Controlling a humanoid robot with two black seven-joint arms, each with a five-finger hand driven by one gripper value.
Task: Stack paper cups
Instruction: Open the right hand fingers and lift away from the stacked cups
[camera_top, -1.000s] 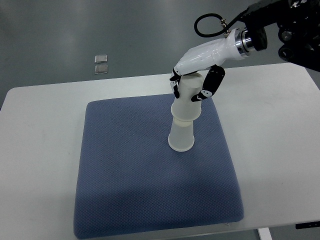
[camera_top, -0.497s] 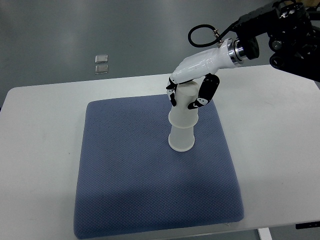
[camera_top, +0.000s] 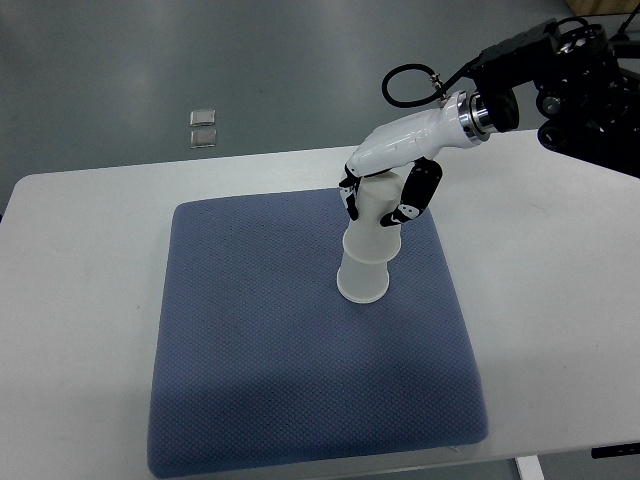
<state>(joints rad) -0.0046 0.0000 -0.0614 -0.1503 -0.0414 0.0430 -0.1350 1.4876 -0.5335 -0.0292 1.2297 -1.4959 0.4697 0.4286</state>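
You have the white table (camera_top: 560, 260) carrying a blue mat (camera_top: 260, 350), and near the mat's far right part stands the inverted lower paper cup (camera_top: 362, 280), with the upper cup (camera_top: 375, 215) seated over it at a slight tilt. Your right hand (camera_top: 392, 190), reaching in from beyond the mat's far right corner, has its fingers (camera_top: 412, 195) curled around the upper cup's top end. By the look of it the stack is almost made; what's left is to seat that cup squarely and let go, and no loose cups show elsewhere.
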